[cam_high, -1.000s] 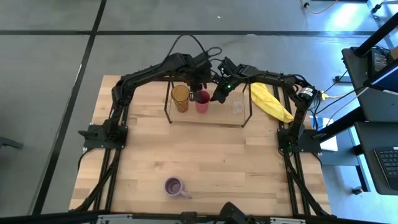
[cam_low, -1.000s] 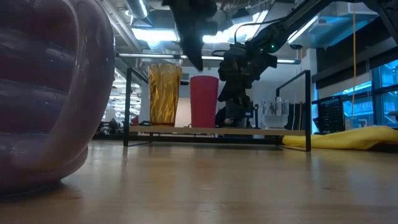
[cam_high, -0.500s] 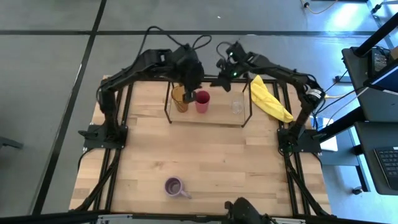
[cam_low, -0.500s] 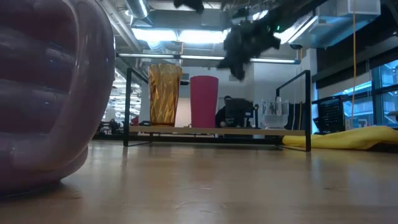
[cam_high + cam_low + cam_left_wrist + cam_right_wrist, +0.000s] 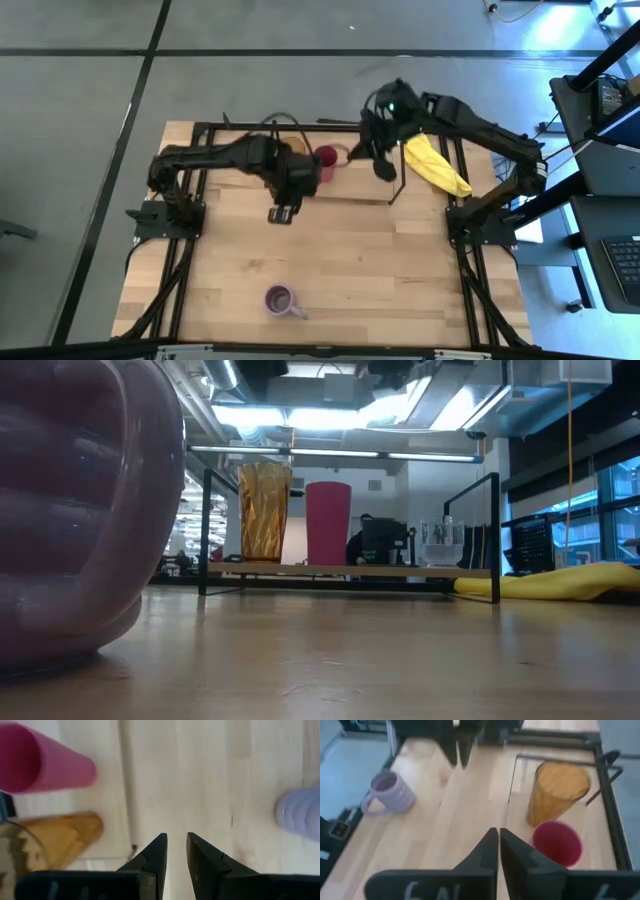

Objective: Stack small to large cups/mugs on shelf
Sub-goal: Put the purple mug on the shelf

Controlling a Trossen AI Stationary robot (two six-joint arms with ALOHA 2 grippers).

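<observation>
On shelf [image 5: 392, 196], twelve o'clock: amber ribbed tumbler [image 5: 264, 511], magenta cup [image 5: 328, 522], clear glass [image 5: 441, 544] | lavender handled mug [image 5: 281, 299] left at six | my left gripper [image 5: 174, 851] slightly parted, empty | right gripper [image 5: 498, 844] nearly pressed together, empty

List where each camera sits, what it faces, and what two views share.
High: above, looking straight down; table, both arms, left gripper, right gripper.
Low: table height, looking across at the shelf; mug close; both grippers at top edge.
Left wrist: on left arm, looking down past own fingers.
Right wrist: on right arm, looking past own fingers toward left gripper.
Shared: both wrist views show tumbler, red cup, mug.
</observation>
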